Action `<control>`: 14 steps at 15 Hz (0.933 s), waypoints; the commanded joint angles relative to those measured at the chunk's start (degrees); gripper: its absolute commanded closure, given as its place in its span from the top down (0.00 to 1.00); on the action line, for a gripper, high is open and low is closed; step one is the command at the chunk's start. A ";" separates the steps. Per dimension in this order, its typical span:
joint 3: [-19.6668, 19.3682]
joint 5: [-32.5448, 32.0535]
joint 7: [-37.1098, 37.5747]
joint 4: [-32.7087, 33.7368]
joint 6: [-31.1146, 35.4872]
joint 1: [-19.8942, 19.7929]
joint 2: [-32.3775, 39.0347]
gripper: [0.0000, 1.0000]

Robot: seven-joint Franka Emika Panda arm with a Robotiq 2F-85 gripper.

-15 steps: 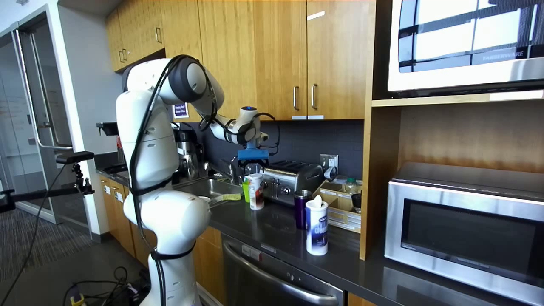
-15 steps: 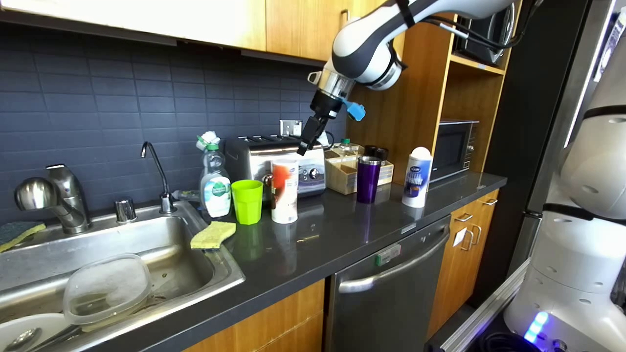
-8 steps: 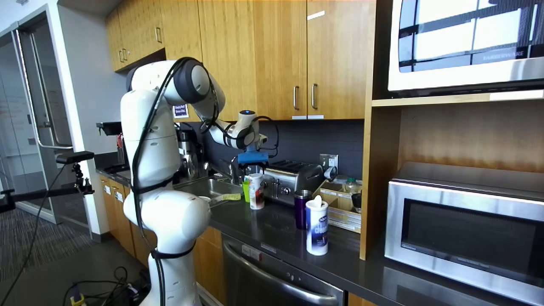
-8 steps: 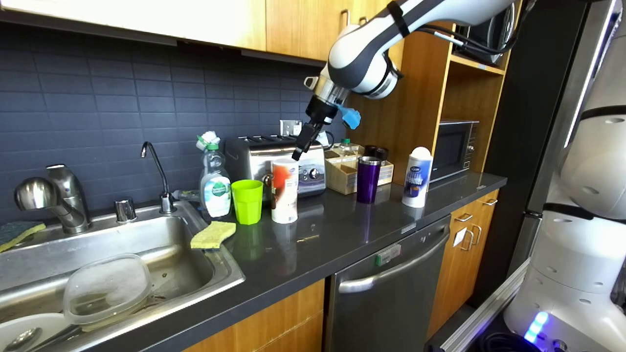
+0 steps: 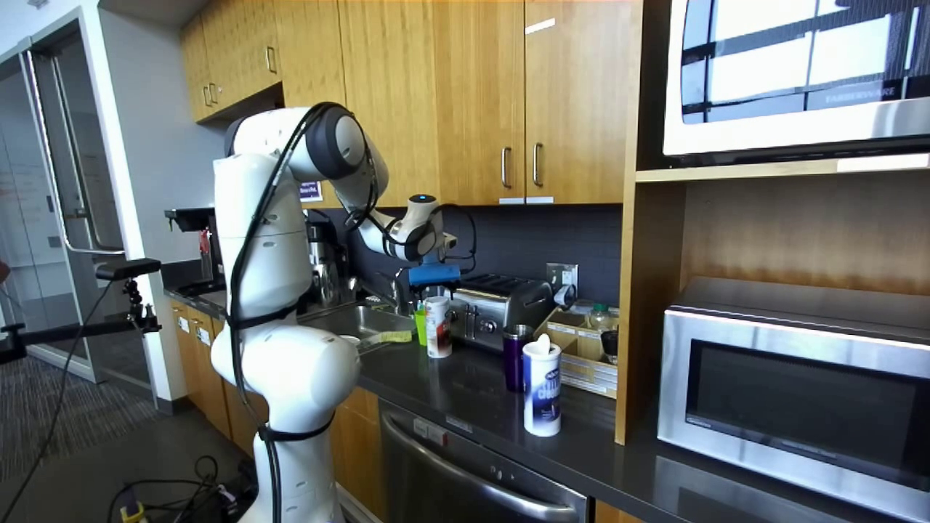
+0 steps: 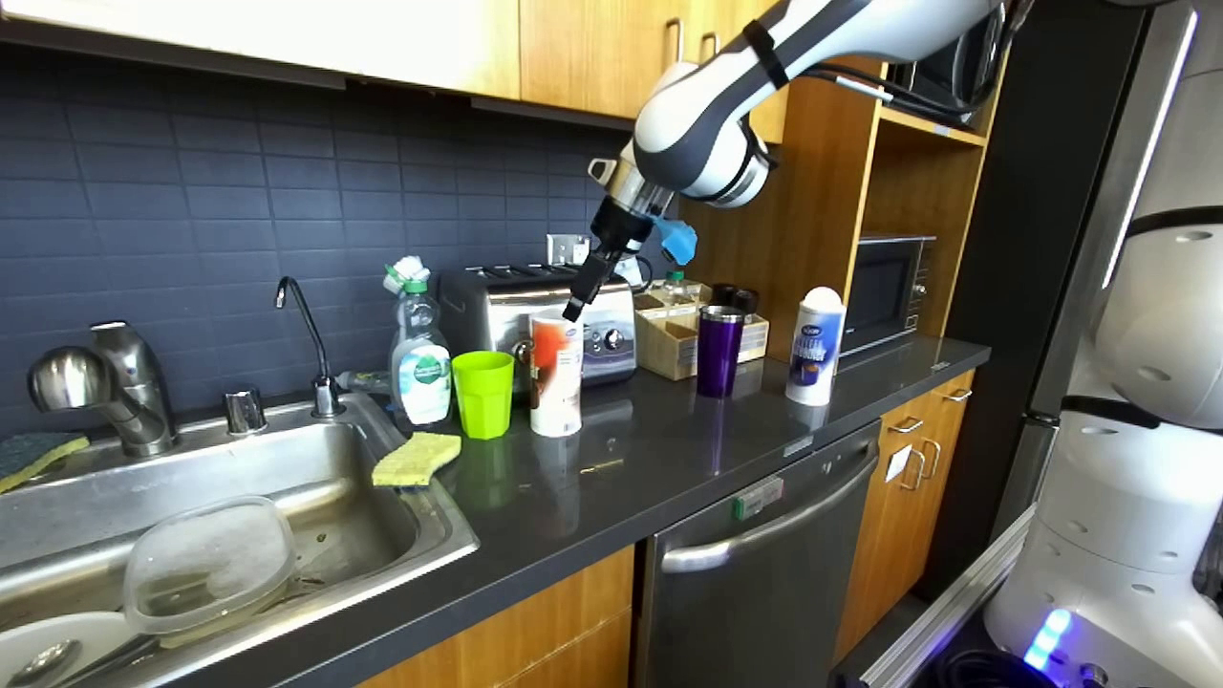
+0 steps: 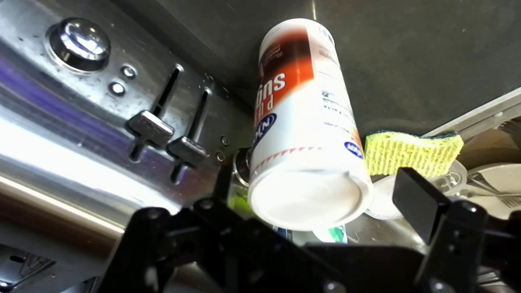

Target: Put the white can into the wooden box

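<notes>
The white can (image 6: 556, 377) with a red-orange label stands upright on the counter in front of the toaster. It also shows in an exterior view (image 5: 438, 327) and fills the middle of the wrist view (image 7: 309, 122), its white top facing the camera. My gripper (image 6: 576, 308) is open at the can's top. In the wrist view my gripper (image 7: 319, 189) has its fingers apart on either side of the can's top, with nothing held. The wooden box (image 6: 666, 349) of light tan wood stands beyond the toaster. It also shows in an exterior view (image 5: 588, 372).
The toaster (image 6: 564, 344) is close behind the can. A green cup (image 6: 484, 394), a soap bottle (image 6: 420, 368) and a yellow sponge (image 6: 417, 459) are beside it near the sink. A purple tumbler (image 6: 718, 352) stands before the box; a blue-and-white can (image 6: 815, 349) stands farther along.
My gripper has moved down toward the white can's top, shifting slightly left in an exterior view. The arm has lowered with it. The objects on the counter have not moved.
</notes>
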 commanded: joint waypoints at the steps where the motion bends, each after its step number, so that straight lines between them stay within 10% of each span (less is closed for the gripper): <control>1: 0.67 0.25 -1.60 0.62 1.75 -0.13 1.47 1.00; 14: 2.46 -1.64 -3.24 4.05 3.18 -1.23 6.38 1.00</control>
